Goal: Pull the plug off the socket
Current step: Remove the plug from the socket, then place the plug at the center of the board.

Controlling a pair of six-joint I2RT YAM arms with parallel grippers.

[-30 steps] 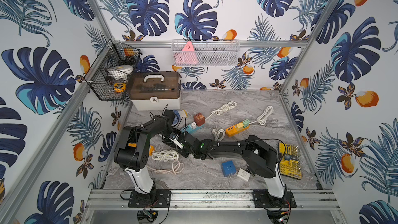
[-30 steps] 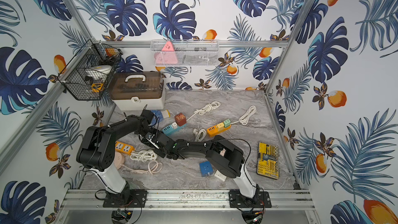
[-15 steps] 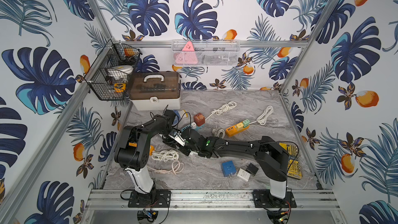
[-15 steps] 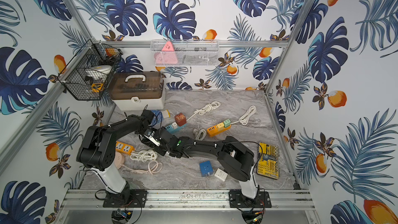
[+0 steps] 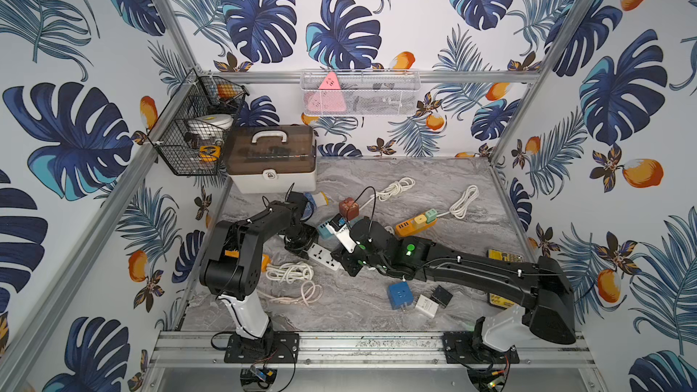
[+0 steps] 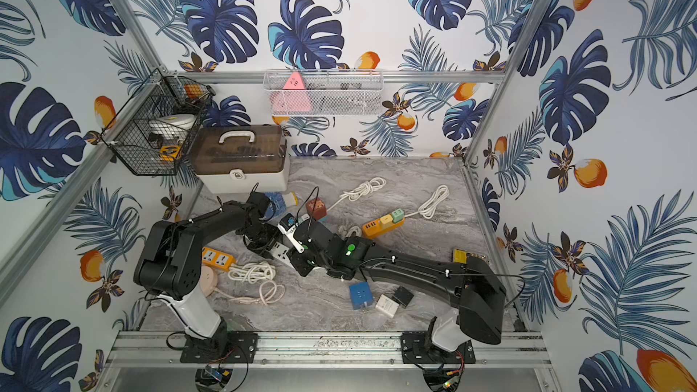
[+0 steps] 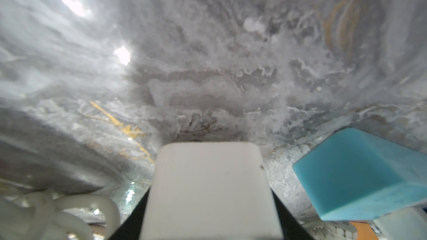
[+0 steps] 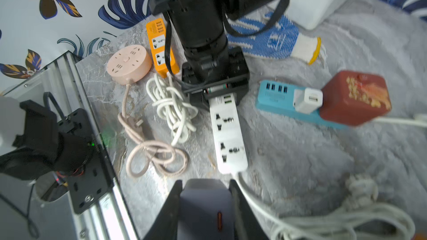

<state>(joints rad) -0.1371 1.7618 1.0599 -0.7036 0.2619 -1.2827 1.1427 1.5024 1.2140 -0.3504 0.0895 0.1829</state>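
The socket, a white power strip (image 8: pixel 227 132) (image 5: pixel 324 256), lies flat on the marble table, and the outlets that show on it are empty. My left gripper (image 8: pixel 221 93) (image 7: pixel 211 204) is shut on its far end, with the white body filling the space between the black fingers (image 7: pixel 136 218). The plug (image 8: pixel 203 206) is a dark grey block with a small orange mark. My right gripper (image 8: pixel 205 182) is shut on it, held well above the strip and apart from the outlets. In both top views the right gripper's body (image 5: pixel 352 254) (image 6: pixel 307 254) hides the plug.
A blue strip (image 8: pixel 277 98) carrying a white charger (image 8: pixel 308 100) and a red cube (image 8: pixel 355 98) lies beside the socket. A white cable coil (image 8: pixel 172 105), pink round socket (image 8: pixel 126 63), orange strip (image 8: pixel 159 42) and glove (image 8: pixel 270 38) crowd the left arm. A blue cube (image 5: pixel 399 294) sits near the front.
The right arm has stretched out flatter, its elbow swinging right and down. Its gripper has risen away from the white strip. The left arm has not moved.
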